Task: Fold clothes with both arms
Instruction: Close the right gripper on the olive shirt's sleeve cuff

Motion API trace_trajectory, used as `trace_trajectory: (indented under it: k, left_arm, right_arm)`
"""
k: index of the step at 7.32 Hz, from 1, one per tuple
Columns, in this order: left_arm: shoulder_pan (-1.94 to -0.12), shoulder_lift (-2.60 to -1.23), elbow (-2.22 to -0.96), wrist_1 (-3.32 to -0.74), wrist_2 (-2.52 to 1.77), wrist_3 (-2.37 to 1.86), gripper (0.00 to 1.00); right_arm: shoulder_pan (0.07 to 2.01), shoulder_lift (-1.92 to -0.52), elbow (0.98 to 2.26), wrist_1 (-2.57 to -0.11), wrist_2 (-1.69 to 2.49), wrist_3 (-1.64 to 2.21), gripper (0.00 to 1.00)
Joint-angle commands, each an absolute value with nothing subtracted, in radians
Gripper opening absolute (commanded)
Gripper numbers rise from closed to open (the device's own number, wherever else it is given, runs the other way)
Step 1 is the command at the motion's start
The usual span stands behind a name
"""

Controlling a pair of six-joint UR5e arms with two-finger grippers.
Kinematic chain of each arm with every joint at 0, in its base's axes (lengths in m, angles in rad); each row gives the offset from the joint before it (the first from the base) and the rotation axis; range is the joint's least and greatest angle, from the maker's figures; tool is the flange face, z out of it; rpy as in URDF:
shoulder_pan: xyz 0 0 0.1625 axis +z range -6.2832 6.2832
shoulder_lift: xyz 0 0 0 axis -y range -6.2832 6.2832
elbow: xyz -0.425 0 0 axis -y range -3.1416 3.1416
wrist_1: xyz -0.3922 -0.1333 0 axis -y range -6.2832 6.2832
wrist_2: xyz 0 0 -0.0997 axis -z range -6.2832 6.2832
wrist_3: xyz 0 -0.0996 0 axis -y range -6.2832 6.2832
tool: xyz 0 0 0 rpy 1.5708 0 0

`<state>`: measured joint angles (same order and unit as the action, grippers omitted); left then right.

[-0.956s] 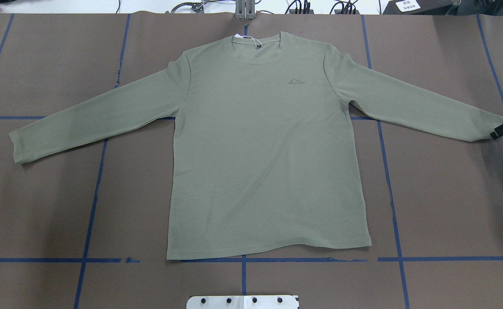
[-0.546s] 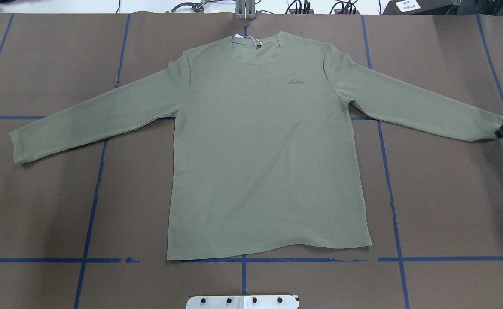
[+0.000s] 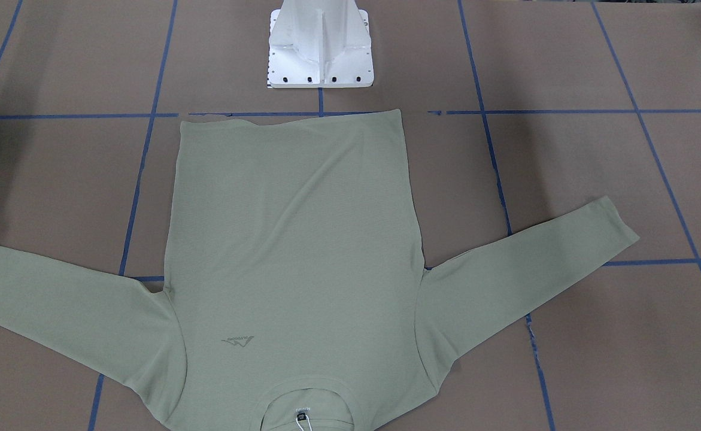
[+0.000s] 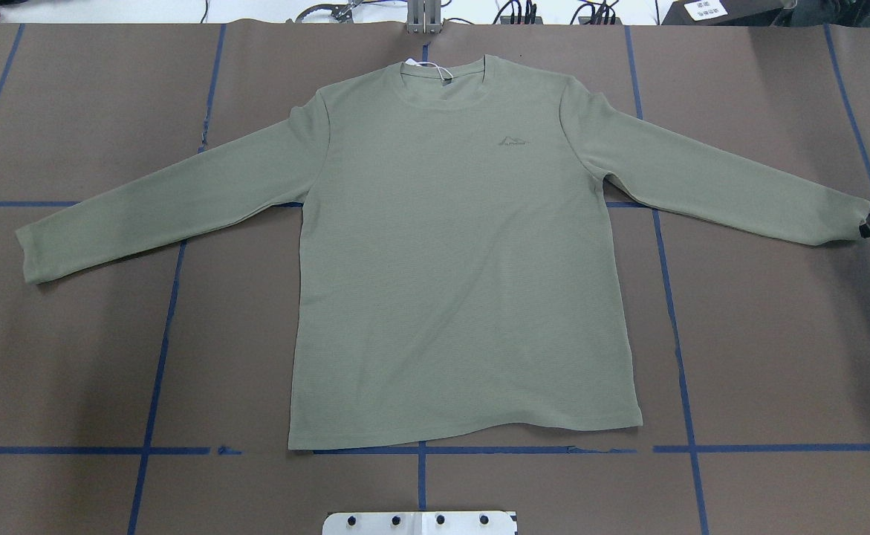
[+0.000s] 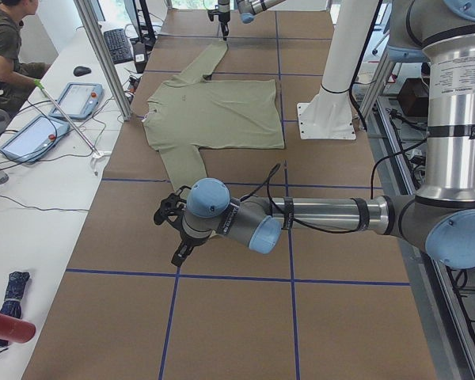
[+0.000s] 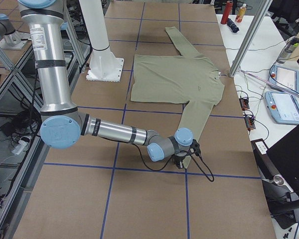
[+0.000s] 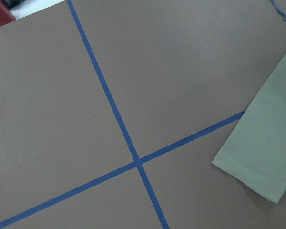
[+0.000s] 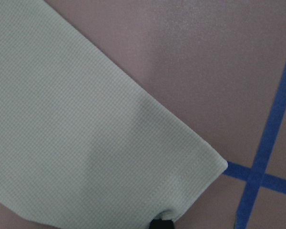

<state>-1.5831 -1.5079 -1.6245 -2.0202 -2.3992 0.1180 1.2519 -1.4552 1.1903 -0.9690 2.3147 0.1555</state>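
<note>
The pale sage-green shirt (image 4: 464,260) lies flat and face up on the brown table, collar at the far side and both sleeves spread out; it also shows in the front-facing view (image 3: 290,239). My right gripper (image 4: 865,229) is at the table's right edge, shut on the cuff of that side's sleeve (image 4: 843,219). The right wrist view shows a black fingertip (image 8: 161,224) pinching the puckered cuff edge (image 8: 181,191). My left gripper (image 5: 172,231) shows only in the exterior left view, just off the other sleeve's cuff (image 7: 262,157). I cannot tell whether it is open or shut.
The white pedestal base (image 3: 320,54) stands at the near table edge behind the shirt's hem. Blue tape lines (image 4: 156,371) cross the table. An operator (image 5: 4,47) sits at a side bench with tablets (image 5: 77,99) and cables.
The right gripper has shifted slightly outward at the sleeve cuff and looks more compact. The shirt has not moved.
</note>
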Motion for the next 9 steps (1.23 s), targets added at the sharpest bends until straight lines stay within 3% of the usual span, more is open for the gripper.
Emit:
trace_trajectory:
  k: [1,2,9]
  left_arm:
    - [-1.583,-1.508,-1.624,-2.02,-2.399,0.115,1.0]
    - [-1.583,-1.508,-1.624,-2.02,-2.399,0.115,1.0]
    - [-1.583,-1.508,-1.629,-2.02,-2.399,0.112,1.0]
  right_arm:
    - [1.255,-1.456,1.192,-0.969,2.336,0.155,0.44]
    - [1.256,-1.454,1.192,-0.968,2.336,0.155,0.99]
    - [1.284,-1.39,1.181,-1.051,2.332,0.144,1.0]
